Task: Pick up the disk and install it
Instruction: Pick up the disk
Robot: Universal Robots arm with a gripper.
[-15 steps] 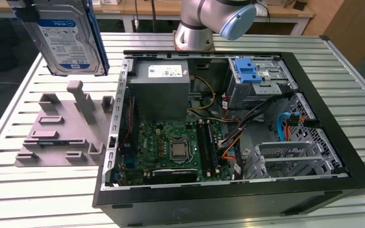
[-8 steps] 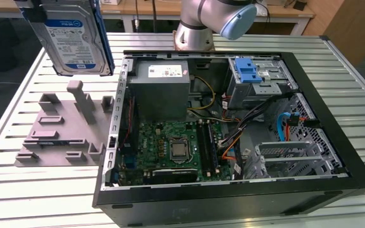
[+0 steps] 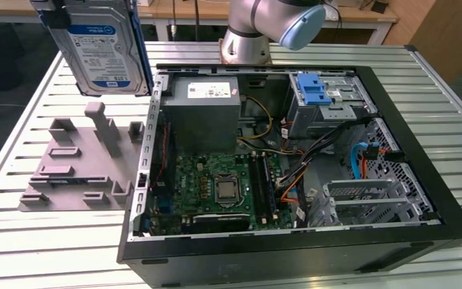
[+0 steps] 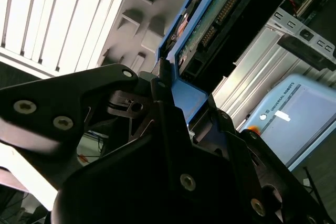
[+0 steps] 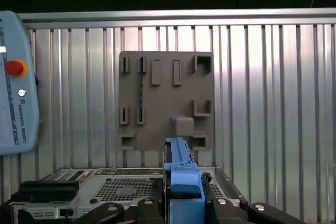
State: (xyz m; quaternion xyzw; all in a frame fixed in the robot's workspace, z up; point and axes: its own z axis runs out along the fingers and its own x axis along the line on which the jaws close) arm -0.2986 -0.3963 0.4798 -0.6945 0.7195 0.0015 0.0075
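In the exterior view, the disk is held upright in the air at about ten o'clock, with its white-and-blue label facing the camera. Below it, at about eight o'clock, a grey slotted stand sits on the slatted metal table. An open computer case spans the centre through three o'clock, with a blue latch on top of its drive bay at about one o'clock. In the second wrist view, the black hand is clamped on the disk's blue frame edge.

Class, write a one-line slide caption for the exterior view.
The disk hangs upright, clear of the grey stand, beside the open computer case.
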